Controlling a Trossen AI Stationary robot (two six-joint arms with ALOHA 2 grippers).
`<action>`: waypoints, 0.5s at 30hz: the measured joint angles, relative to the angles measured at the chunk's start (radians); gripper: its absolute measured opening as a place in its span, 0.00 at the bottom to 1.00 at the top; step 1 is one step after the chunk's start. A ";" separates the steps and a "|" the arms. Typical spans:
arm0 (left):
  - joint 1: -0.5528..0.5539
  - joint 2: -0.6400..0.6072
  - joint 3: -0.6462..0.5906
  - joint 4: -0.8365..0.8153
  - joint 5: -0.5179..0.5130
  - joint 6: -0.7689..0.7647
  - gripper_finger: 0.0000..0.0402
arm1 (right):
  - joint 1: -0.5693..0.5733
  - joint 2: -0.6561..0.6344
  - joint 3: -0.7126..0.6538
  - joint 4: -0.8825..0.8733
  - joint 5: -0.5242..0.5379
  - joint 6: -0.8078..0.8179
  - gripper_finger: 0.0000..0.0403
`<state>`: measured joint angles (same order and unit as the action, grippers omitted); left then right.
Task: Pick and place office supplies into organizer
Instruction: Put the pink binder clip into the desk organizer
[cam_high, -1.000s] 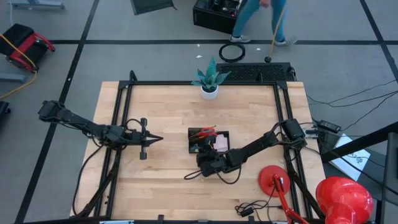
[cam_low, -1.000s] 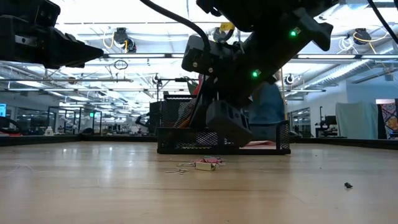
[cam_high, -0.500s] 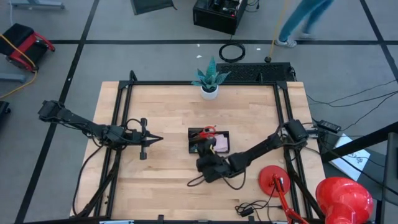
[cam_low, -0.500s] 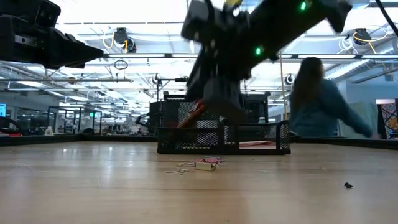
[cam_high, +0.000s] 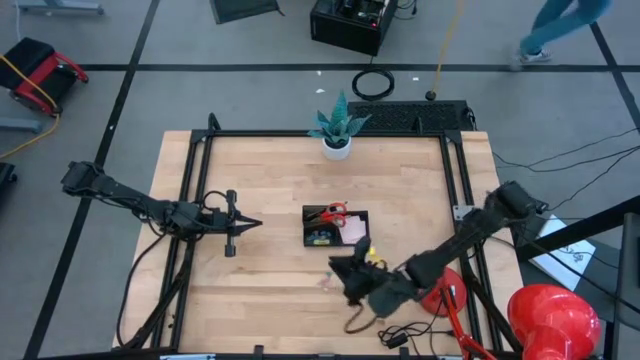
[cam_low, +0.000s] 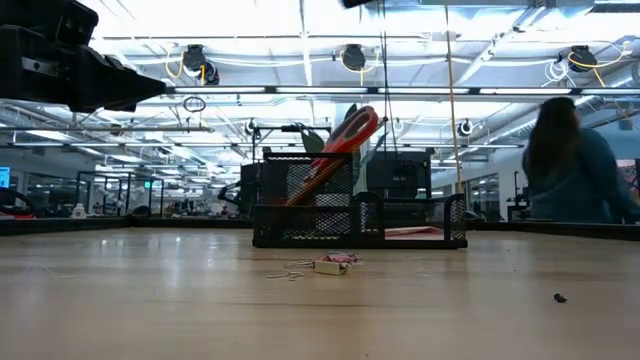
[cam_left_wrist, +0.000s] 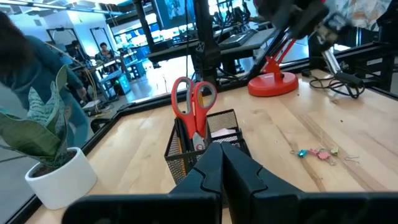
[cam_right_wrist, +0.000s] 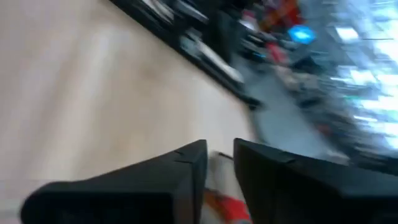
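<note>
While the organizer (cam_high: 336, 226) is sitting at frame centre holding the scissors (cam_high: 330, 212) upright, the right gripper (cam_high: 350, 275), fingers narrowly parted and empty, is hovering lower centre near the organizer's bottom edge; the left gripper (cam_high: 252, 224), closed, is waiting centre-left.

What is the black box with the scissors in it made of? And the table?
The small black rectangular organizer looks like metal wire mesh with a matte finish: you can see through its tiny grid of holes. The red-handled scissors standing in it seem to have smooth, slightly shiny plastic handles. The pale table looks like wood, probably sealed: long plank strips show, and it gives a soft sheen.
</note>
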<state>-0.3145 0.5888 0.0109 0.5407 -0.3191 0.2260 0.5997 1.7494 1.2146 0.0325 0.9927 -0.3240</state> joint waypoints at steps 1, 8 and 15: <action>0.000 0.000 0.000 0.000 0.000 0.000 0.01 | 0.006 -0.032 -0.025 -0.002 -0.057 0.036 0.15; 0.000 0.000 0.000 0.001 0.000 -0.009 0.01 | 0.016 -0.222 -0.311 0.234 -0.370 0.145 0.02; 0.000 0.000 0.000 0.003 0.000 0.001 0.01 | -0.030 -0.348 -0.673 0.774 -0.607 0.136 0.01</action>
<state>-0.3145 0.5892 0.0109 0.5438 -0.3191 0.2269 0.5702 1.4017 0.5417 0.8069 0.3853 -0.1875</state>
